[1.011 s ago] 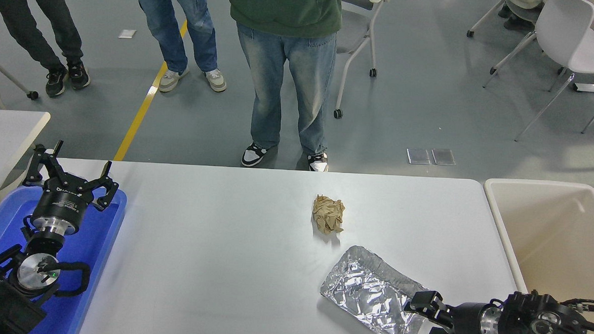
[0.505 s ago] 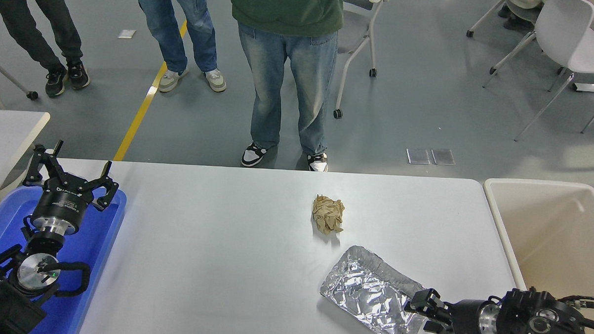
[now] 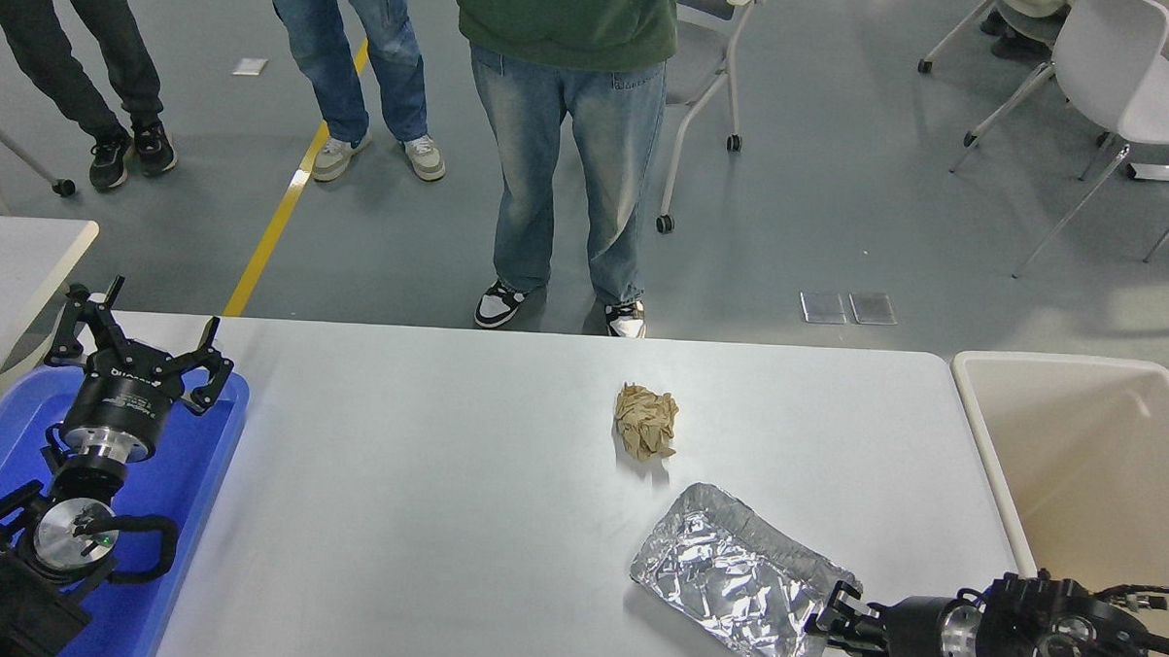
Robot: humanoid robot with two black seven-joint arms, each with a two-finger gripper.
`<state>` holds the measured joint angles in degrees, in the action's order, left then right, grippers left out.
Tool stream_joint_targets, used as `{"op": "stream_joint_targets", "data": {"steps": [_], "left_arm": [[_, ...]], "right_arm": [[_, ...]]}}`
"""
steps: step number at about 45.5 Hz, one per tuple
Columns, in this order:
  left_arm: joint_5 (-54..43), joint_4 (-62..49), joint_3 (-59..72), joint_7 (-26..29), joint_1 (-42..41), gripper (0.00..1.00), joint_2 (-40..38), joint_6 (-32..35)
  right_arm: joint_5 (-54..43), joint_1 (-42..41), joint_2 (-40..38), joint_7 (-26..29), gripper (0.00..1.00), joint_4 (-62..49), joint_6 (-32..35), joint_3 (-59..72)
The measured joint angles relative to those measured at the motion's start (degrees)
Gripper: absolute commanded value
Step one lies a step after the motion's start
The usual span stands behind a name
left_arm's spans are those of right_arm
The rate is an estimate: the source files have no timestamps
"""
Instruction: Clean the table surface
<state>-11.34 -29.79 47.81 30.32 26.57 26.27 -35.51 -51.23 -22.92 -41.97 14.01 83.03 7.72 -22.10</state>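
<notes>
Staying nearly still over the last second, the right gripper point(image 3: 832, 621) sat at the near right edge of the crumpled foil tray point(image 3: 739, 579), with the tray itself unmoved. Could not tell whether its fingers were apart or closed, nor whether any foil was pinched between them. Probably meant a grasp at the tray's rim for a lift, so nothing cleared yet. Lay wide across the middle of the frame, the table surface point(image 3: 424, 478), bare but for the tray at lower right and a balled brown paper wad point(image 3: 646, 421) just above it, apart from it. Stood off the right edge of the table, a cream bin point(image 3: 989, 450), near the tray, with open tabletop between for a short carry. Parked at lower left over the blue tray point(image 3: 205, 481), the left gripper point(image 3: 142, 342), fingers spread and empty. Stood at the top of the frame, a person point(image 3: 567, 124) close to the far edge.
</notes>
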Motion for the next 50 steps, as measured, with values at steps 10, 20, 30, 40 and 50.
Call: {"op": "stream_joint_targets", "data": {"steps": [10, 20, 30, 40, 50], "left_arm": [[0.0, 0.0, 0.0, 0.0, 0.0, 1.0, 0.0, 0.0], [0.0, 0.0, 0.0, 0.0, 0.0, 1.0, 0.0, 0.0], [0.0, 0.0, 0.0, 0.0, 0.0, 1.0, 0.0, 0.0], [0.0, 0.0, 0.0, 0.0, 0.0, 1.0, 0.0, 0.0], [0.0, 0.0, 0.0, 0.0, 0.0, 1.0, 0.0, 0.0]], "right_arm": [[-0.1, -0.2, -0.4, -0.9, 0.0, 0.0, 0.0, 0.2], [0.6, -0.6, -2.5, -1.2, 0.0, 1.2, 1.3, -0.4], [3.2, -1.4, -8.7, -1.4, 0.0, 5.5, 4.0, -1.8], [6.6, -1.5, -17.2, -1.6, 0.0, 10.2, 7.9, -5.6], [12.4, -1.6, -27.8, -2.6, 0.0, 13.2, 13.8, -11.2]]}}
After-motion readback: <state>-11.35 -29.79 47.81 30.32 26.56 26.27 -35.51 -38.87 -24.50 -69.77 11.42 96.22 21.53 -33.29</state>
